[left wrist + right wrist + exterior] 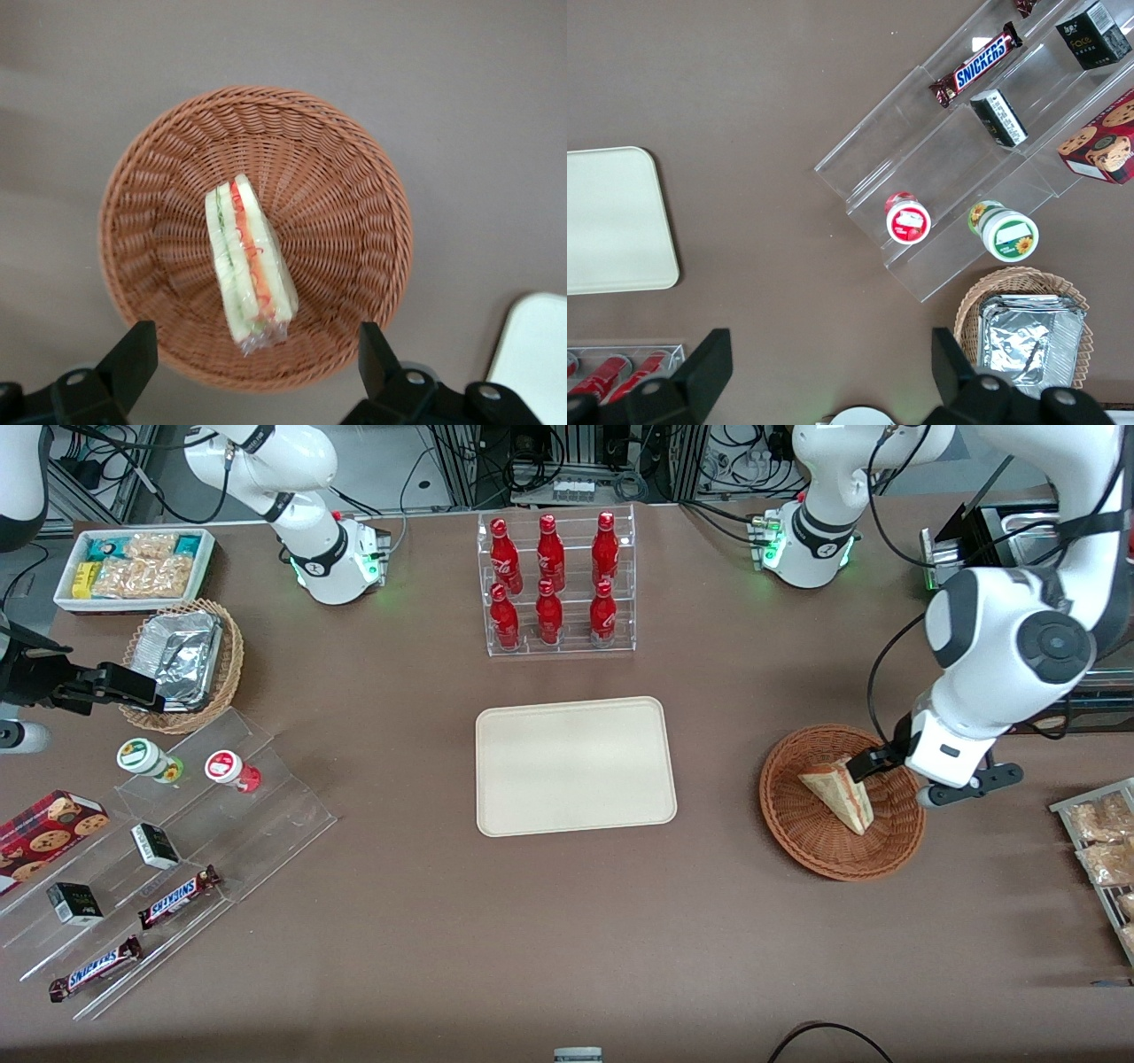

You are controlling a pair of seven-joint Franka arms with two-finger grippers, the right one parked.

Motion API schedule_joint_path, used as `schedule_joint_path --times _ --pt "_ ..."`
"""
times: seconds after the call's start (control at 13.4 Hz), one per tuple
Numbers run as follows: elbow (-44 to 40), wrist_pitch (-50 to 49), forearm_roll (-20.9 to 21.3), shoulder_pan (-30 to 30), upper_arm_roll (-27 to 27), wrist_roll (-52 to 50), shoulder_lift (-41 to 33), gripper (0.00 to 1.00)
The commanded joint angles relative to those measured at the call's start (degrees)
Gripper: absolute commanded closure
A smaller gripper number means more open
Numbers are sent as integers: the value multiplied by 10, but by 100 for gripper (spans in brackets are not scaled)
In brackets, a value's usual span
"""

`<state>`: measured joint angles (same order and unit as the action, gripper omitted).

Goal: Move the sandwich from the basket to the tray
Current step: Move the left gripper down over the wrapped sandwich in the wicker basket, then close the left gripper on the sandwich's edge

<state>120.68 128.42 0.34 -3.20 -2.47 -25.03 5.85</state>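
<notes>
The wrapped sandwich (pixel 842 793) (pixel 250 266), a pale wedge with red and green filling, lies inside the round reddish-brown basket (pixel 815 841) (pixel 354 177) toward the working arm's end of the table. My gripper (pixel 875 766) (pixel 255 363) hovers over the basket, open, its black fingers (pixel 133 359) spread wide with nothing between them. The sandwich's wrapped end lies well below the gap between the fingers without touching them. The cream tray (pixel 574 766) (pixel 536 354) (pixel 611 221) lies flat and bare at the table's middle, beside the basket.
A clear rack of red bottles (pixel 555 584) stands farther from the front camera than the tray. Toward the parked arm's end are a stepped acrylic shelf (pixel 177 841) with snacks, a tan basket with foil container (pixel 186 660) and a white bin (pixel 133 567). Snack packets (pixel 1103 841) lie in bins.
</notes>
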Motion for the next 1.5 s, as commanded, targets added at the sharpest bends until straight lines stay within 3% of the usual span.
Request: schedule_joint_path --times 0.0,0.9,0.97,1.05,1.12,1.27,1.42 --pt "60 79 1 -3 -3 -65 -5 0" --pt "103 157 2 -2 -3 -85 69 0" --pt "104 159 2 -2 -3 -85 72 4" --pt "103 158 2 -1 -3 -85 72 20" --pt "103 158 2 0 -2 -85 72 52" --pt "102 156 2 2 -1 -85 72 100" --pt "99 151 2 2 -1 -83 68 100"
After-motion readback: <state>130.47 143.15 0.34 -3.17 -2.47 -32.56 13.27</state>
